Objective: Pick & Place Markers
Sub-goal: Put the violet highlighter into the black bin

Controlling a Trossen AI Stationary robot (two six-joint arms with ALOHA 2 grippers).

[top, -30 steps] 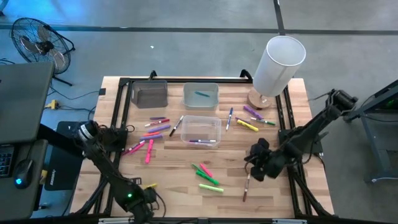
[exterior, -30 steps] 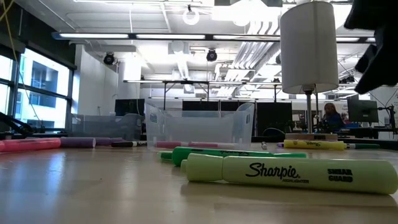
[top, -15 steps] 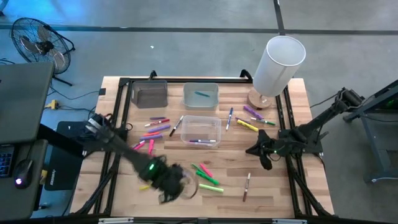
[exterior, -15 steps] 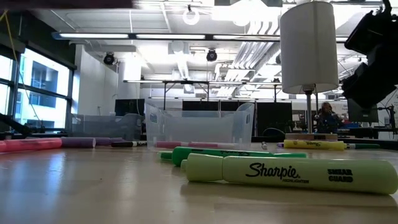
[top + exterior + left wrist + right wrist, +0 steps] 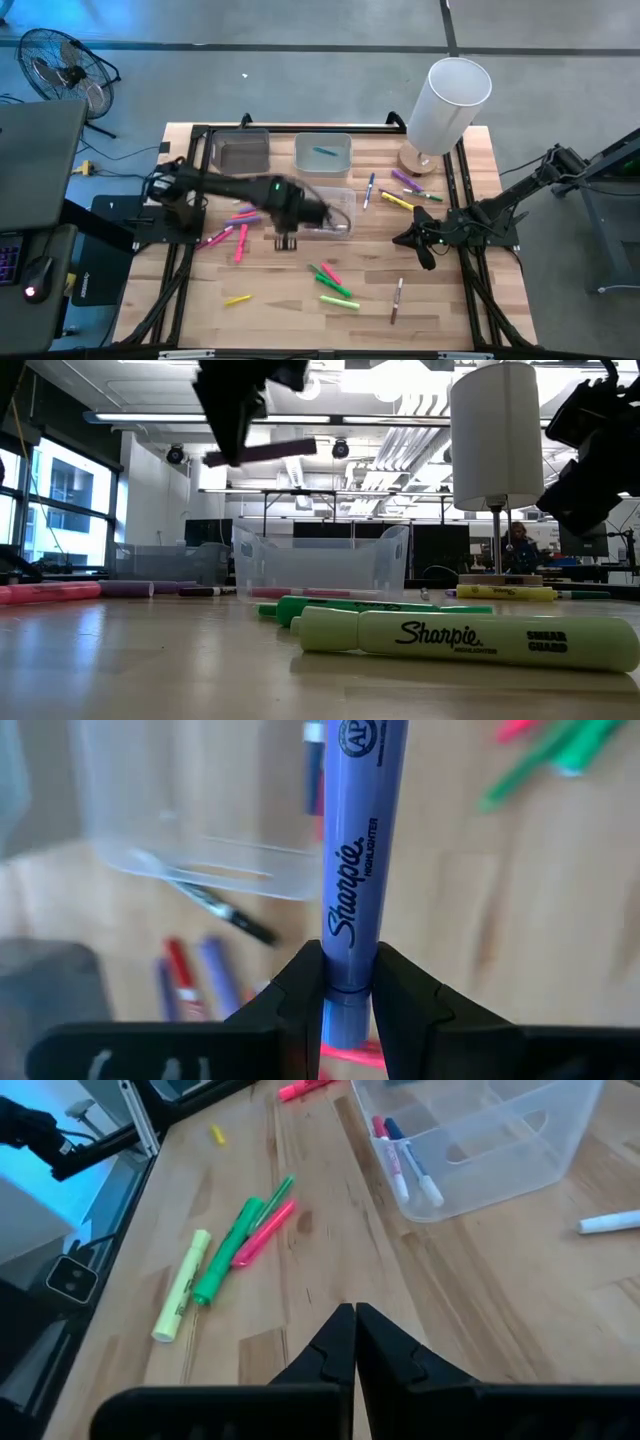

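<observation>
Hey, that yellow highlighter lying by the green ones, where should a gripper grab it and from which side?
Mid-barrel on the yellow highlighter, from straight above, fingers across its width. It lies flat and the green marker sits close alongside, so a low side approach looks crowded.

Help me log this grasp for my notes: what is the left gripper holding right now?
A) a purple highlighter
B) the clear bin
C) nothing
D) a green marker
A: in the left wrist view the left gripper is clamped on a purple highlighter above the table.
</observation>
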